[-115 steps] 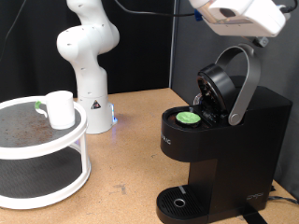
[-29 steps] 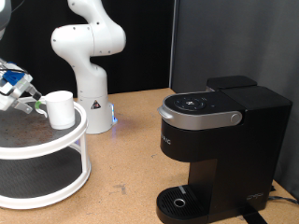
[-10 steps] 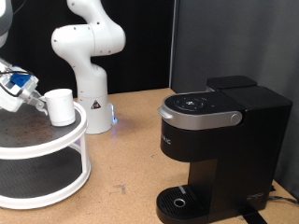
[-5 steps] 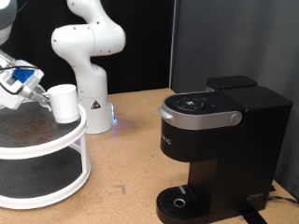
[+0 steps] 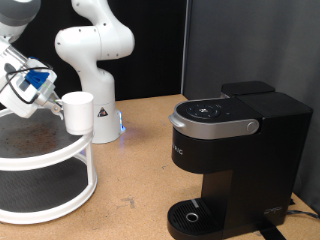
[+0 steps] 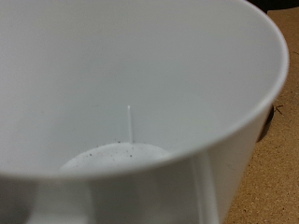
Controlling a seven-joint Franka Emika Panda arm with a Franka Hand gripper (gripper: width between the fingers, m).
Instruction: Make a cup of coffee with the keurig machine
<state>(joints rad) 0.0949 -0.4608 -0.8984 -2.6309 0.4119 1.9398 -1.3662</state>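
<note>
The cup, a small white mug, hangs upright in the air just past the rim of the round white stand, at the exterior view's left. My gripper is shut on its side away from the machine and holds it up. In the wrist view the cup's empty white inside fills the picture and my fingers do not show. The keurig machine stands at the exterior view's right, black and boxy, with its lid shut. Its round drip tray is bare.
The white two-tier round stand has a dark top plate. A white robot arm base with a blue light stands behind it. A dark panel rises behind the machine. The brown tabletop lies between the stand and the machine.
The machine's lid, open with a green pod inside at first, is now shut. My gripper has closed on the cup, lifted it off the stand's top and carried it slightly right.
</note>
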